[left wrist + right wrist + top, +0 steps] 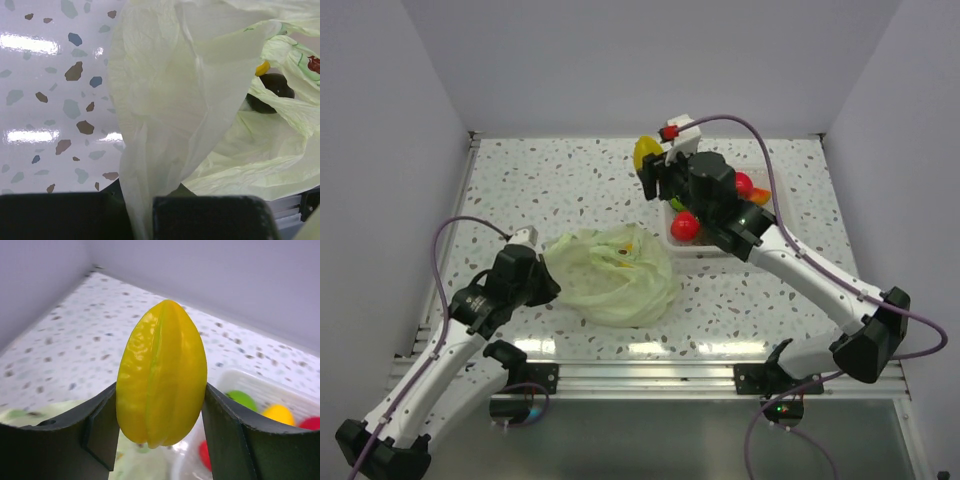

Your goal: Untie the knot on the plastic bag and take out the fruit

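Clamping the yellow fruit (162, 365) (ridged), right gripper (160, 395) hovers; left gripper (139, 217) pinches the bag (170, 100).

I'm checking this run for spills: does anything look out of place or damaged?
Nothing stands out. The bag lies crumpled and open on the table, pinched by the left claw, with a dark fruit inside. The right claw holds a yellow fruit up near the tray; no fruit lies loose.

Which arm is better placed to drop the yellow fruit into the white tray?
Right. The right hand grips the yellow fruit close to the white tray, where a red fruit lies. The left hand is pinching the bag at its opposite edge, away from the tray.
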